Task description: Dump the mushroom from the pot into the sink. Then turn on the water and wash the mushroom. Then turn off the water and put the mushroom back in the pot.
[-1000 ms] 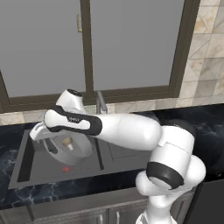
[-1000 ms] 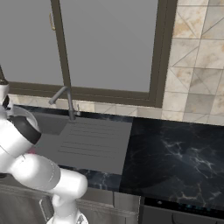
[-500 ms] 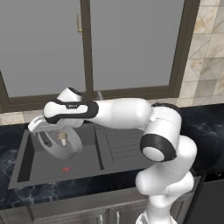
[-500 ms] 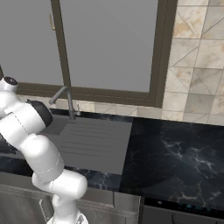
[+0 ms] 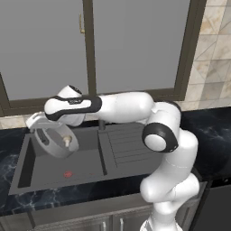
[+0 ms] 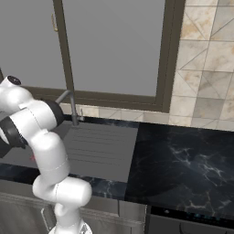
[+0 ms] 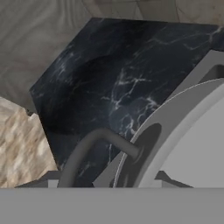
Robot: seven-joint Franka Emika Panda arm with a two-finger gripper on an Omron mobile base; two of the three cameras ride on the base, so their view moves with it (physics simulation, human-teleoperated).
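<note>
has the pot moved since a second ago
Yes. In the left base view the pot has moved a little up and to the left, away from the red drain mark, and is tipped steeply; the mushroom sits at its rim.

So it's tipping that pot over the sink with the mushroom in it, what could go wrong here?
The pot is tilted steeply over the sink, held at its rim by the gripper. The grip could slip and drop the pot into the basin. The mushroom sits near the lowered rim; it might bounce or roll when it falls, perhaps toward the red drain mark.
</note>
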